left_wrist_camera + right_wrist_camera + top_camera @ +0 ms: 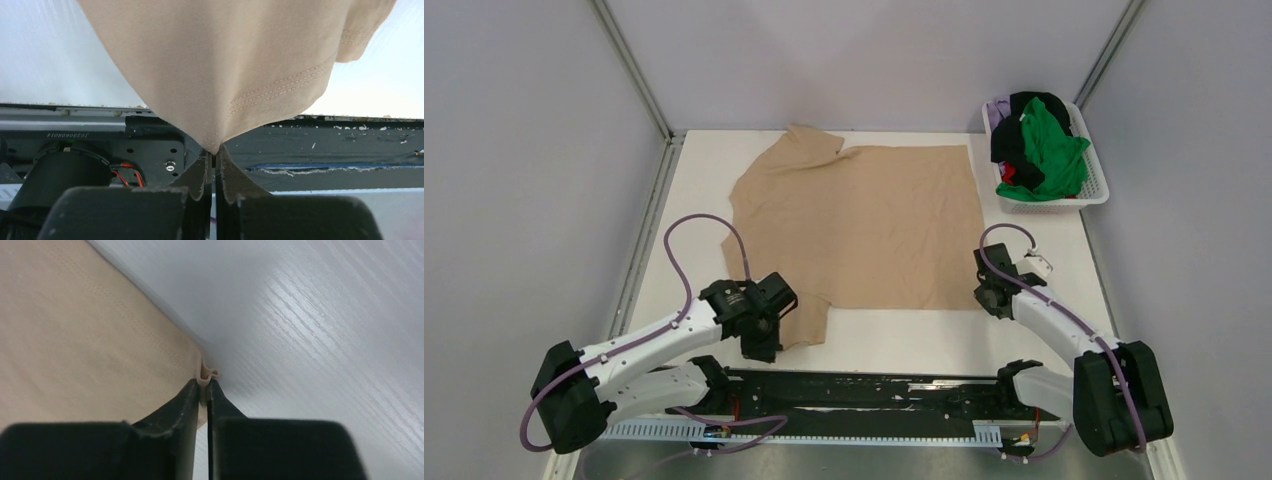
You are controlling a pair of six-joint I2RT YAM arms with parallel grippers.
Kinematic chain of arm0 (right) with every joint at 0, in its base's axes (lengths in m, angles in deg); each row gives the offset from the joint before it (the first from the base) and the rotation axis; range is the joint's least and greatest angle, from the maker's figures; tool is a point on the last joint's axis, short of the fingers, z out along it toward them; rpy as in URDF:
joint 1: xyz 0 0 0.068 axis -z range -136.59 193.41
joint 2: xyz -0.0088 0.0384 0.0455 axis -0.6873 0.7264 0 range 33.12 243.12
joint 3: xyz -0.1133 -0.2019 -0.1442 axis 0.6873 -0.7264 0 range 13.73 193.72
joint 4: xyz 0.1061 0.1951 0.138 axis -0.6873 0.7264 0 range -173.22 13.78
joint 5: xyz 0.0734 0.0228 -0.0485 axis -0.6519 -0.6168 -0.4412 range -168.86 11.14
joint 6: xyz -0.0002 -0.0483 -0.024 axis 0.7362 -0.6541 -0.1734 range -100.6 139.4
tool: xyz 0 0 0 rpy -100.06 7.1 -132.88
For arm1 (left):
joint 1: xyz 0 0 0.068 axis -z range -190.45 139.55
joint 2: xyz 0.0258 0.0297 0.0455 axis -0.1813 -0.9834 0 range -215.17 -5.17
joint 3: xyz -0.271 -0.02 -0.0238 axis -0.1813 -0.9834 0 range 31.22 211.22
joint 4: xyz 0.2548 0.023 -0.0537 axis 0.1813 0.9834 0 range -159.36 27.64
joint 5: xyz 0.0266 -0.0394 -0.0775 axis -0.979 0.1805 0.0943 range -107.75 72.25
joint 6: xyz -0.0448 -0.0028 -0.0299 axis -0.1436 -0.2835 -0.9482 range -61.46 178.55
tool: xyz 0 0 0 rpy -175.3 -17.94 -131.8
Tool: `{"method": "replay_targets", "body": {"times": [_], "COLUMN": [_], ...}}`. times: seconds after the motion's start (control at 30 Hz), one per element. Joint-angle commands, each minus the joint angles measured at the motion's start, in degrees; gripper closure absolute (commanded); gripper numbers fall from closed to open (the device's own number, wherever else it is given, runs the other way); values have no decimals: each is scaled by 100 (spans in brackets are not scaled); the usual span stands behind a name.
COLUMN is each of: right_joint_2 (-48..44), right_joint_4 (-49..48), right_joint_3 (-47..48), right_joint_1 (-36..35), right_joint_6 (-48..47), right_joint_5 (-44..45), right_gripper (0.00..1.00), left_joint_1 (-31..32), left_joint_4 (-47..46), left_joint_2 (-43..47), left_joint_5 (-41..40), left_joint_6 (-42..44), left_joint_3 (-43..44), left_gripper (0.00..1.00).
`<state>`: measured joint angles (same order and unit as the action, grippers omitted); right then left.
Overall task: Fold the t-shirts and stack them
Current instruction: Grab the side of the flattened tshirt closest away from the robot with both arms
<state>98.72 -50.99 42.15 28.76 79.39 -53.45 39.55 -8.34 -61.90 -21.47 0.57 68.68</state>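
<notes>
The task looks barely begun, as far as these views show: nothing is folded and no stack exists. A large tan-beige cloth t-shirt [864,225] lies spread open on the white table [1044,335], reaching from the middle of the surface up to the far edge, with one sleeve bunched at the far edge and the other sleeve [809,322] trailing toward the near-left. The remaining garments wait in a white latticed plastic basket [1096,188] at the far-right corner: a bright green cloth shirt [1049,150] on top, a black cloth shirt [1014,140] beside it, a scrap of red cloth shirt [1010,172] and a pale purple cloth shirt [997,110] peeking out behind. All of these are yet to be folded.

The left arm stretches from the near-left corner, elbow low, its wrist turned inward. The left gripper [762,345] is clenched on the stitched hem of that near sleeve; its wrist view shows the fabric drawn to a point between the closed fingers.

The right arm reaches forward from the near-right corner, its forearm sloping down to the table. The right gripper [986,295] is clamped on the shirt's near-right bottom corner, a small curl of cloth pinched between the tips, low against the surface. My judgement is that a first fold is being set up.
</notes>
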Motion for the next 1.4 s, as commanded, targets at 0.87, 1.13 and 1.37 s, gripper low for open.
{"method": "replay_targets", "body": {"times": [0.87, 1.13, 1.37], "right_joint_2": [-329, 269, 1013], "right_joint_4": [305, 187, 322], "right_joint_3": [669, 1387, 2086], "right_joint_1": [127, 151, 309], "right_joint_6": [-1305, -1547, -1591], "right_joint_5": [-1212, -1116, -919], "right_gripper": [100, 100, 100], "left_joint_1": [-419, -1749, -2448], "left_joint_4": [-2112, -2738, -2819], "left_joint_2": [-516, -1084, -2170], "left_joint_5": [-237, -348, -411], "left_joint_6": [848, 1419, 1779], "left_joint_3": [804, 1439, 2404], "left_gripper": [100, 100, 100]}}
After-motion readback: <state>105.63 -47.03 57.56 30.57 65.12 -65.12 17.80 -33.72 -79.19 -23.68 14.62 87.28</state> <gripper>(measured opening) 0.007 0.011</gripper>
